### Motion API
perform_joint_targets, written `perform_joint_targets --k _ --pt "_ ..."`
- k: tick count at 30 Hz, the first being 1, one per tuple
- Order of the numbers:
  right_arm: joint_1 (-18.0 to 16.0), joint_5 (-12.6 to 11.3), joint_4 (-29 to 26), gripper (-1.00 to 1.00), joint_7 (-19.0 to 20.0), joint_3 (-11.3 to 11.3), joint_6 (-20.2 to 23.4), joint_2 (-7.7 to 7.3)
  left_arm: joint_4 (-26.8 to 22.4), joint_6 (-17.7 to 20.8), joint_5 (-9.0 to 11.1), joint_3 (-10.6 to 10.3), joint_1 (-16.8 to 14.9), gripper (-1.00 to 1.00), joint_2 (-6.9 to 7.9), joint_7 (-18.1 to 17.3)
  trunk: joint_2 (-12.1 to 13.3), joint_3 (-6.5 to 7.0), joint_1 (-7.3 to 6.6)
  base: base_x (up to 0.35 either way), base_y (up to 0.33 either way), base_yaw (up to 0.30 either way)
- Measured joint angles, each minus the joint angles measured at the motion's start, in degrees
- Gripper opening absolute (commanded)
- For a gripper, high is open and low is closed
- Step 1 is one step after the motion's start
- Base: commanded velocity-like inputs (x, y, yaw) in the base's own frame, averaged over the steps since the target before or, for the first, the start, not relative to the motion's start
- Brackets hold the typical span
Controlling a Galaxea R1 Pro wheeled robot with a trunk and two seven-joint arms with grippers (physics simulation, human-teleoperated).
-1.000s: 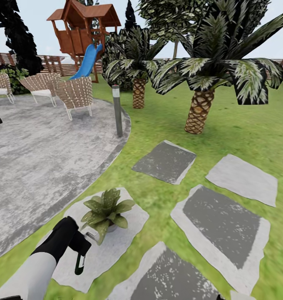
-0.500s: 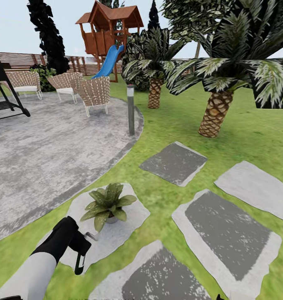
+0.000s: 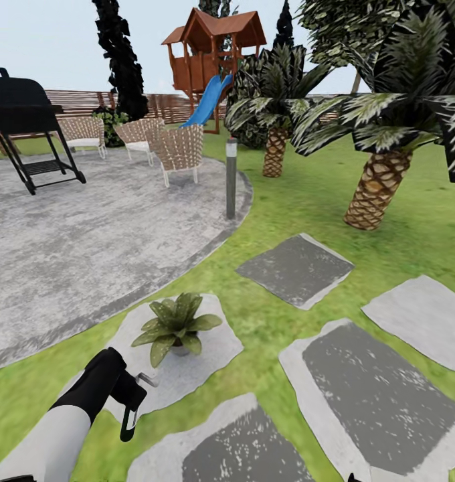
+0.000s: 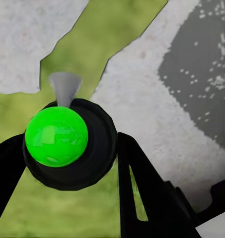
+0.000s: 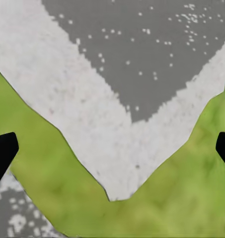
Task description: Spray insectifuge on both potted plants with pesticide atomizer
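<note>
From the head view, we see the whole scene has slid to the right compared with a second ago: a black grill [image 3: 23,127] now stands at the far edge of the round stone patio [image 3: 87,248], and the wicker chairs [image 3: 177,150], grey lamp post [image 3: 231,177] and palms [image 3: 381,181] all sit further right. That is our own camera turning left, not the things moving. One potted plant [image 3: 174,326] rests on a pale stepping stone [image 3: 217,351] just ahead of the left claw [image 3: 128,418], in much the same place relative to the arm as before. The second potted plant is not something we can pick out here.

From the left wrist view, the left claw [image 4: 67,168] is closed around the spray bottle [image 4: 70,144], which we see from above as a dark round body with a bright green ball on top and a grey nozzle pointing out over grass and stone.

From the right wrist view, the right claw [image 5: 112,148] shows just two dark fingertips [image 5: 2,151] at the picture's edges, spread wide with nothing between them, hanging over grass and stepping stones.

We judge that pickup is done and the robot is turning to line the nozzle up with the near plant; spraying looks like the next step.
</note>
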Motion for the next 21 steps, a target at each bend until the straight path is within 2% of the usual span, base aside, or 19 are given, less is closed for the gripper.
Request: perform_joint_targets --k 4,14,21 --pt "0.0 0.01 -0.01 1.0 0.01 0.02 0.0 0.0 0.01 -0.03 0.01 0.0 0.0 -1.0 -0.03 0.01 0.02 0.0 0.01 0.16 -0.3 0.198" --pt "0.0 0.01 -0.01 1.0 0.08 0.01 0.01 0.0 0.02 -0.02 0.07 0.07 -0.01 -1.0 -0.09 0.01 0.02 0.0 0.0 0.244 -0.238 0.024" --pt "-0.01 0.01 0.0 1.0 0.06 0.02 0.0 0.0 0.0 -0.02 0.09 0.09 0.0 -1.0 -0.09 0.0 0.02 0.01 0.0 0.262 -0.225 0.23"
